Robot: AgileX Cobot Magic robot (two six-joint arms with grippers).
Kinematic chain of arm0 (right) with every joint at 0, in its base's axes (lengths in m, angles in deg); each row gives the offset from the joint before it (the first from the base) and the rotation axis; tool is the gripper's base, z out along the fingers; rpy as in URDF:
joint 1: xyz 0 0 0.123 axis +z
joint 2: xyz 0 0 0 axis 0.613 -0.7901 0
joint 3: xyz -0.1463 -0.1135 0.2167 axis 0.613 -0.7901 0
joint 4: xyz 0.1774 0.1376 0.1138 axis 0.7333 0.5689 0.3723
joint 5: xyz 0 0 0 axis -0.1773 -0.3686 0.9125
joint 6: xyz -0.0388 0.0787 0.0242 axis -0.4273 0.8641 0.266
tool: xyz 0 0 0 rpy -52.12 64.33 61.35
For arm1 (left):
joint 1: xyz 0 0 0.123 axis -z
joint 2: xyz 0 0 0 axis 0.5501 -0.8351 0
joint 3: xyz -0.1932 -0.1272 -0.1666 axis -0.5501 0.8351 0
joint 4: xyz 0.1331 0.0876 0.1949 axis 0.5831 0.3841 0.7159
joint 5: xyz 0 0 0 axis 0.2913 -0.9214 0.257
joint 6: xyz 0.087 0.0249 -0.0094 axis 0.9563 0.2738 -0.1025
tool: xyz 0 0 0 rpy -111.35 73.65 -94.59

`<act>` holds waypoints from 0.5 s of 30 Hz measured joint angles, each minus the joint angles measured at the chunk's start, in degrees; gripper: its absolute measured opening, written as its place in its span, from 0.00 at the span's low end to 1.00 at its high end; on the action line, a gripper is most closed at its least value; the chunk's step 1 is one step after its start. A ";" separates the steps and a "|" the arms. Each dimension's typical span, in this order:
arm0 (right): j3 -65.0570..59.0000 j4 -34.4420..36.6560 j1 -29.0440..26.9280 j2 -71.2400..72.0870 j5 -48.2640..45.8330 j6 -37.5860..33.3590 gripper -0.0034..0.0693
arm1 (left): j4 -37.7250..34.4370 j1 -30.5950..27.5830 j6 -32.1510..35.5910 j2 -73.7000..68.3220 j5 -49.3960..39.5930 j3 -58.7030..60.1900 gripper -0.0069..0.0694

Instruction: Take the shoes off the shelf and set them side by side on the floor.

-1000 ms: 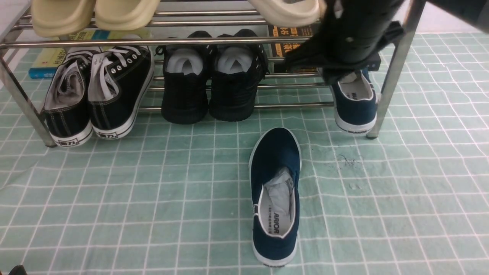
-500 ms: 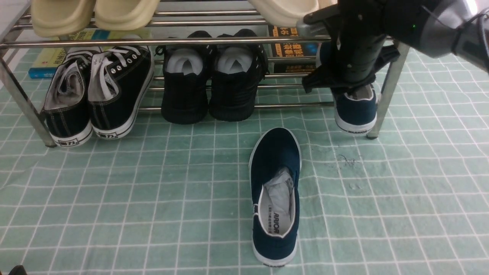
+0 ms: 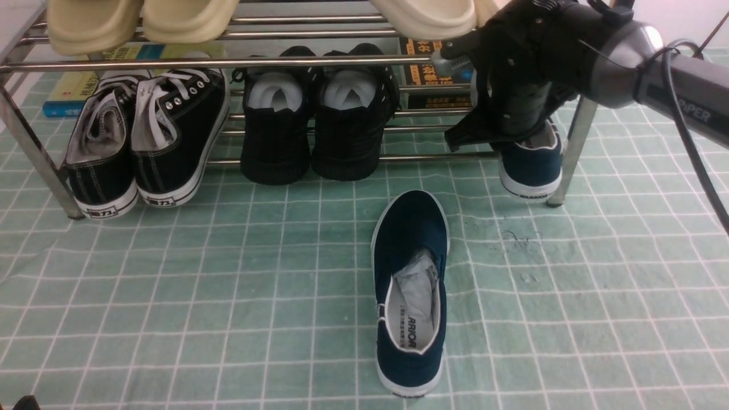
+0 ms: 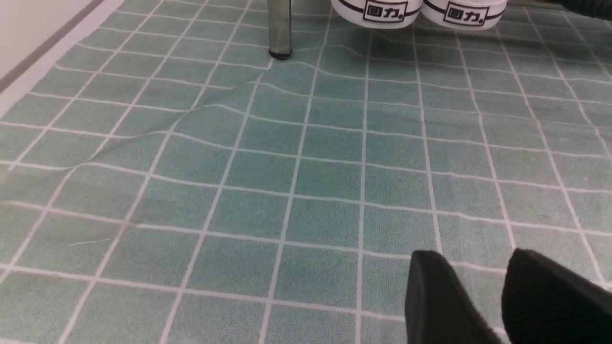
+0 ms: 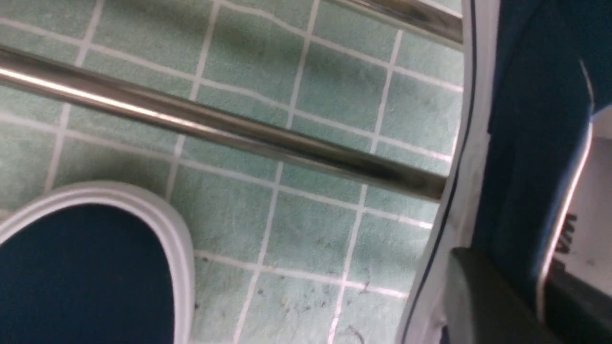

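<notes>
1. The right gripper (image 3: 521, 136) pinches the side wall of the navy shoe (image 3: 529, 168), one finger inside its opening and one outside.
2. That shoe rests at the right end of the lower tier of the shelf (image 3: 342, 61), heel toward 6 o'clock.
3. Its mate (image 3: 410, 239) lies on the floor (image 3: 228, 285) at about 7 o'clock from it, toe toward 12.
4. The left gripper (image 4: 492, 296) hangs over the floor, fingers narrowly parted, holding nothing.

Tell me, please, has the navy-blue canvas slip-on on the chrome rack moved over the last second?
No. The navy-blue canvas slip-on keeps its white heel beside the leg of the chrome tube rack.
</notes>
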 joint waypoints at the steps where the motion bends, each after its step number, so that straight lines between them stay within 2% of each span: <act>1: -0.06 0.48 0.14 0.42 -1.15 -0.59 0.08 | 0.00 0.00 0.00 0.00 0.00 0.00 0.41; 5: -0.29 3.21 1.05 2.97 -6.22 -2.02 0.08 | 0.00 0.00 0.00 0.00 0.00 0.00 0.41; 7: -0.46 6.77 2.79 7.02 -10.22 -3.50 0.08 | 0.00 0.00 0.00 0.00 0.00 0.00 0.41; 11: -3.29 12.15 4.97 13.38 -10.93 -4.16 0.08 | 0.00 0.00 0.00 0.00 0.00 0.00 0.41; 14: -9.13 15.68 6.72 19.12 -10.25 -4.16 0.08 | 0.00 0.00 0.00 0.00 0.00 0.00 0.41; 15: -14.41 17.32 7.89 22.57 -10.31 -3.42 0.08 | 0.00 0.00 0.00 0.00 0.00 0.00 0.41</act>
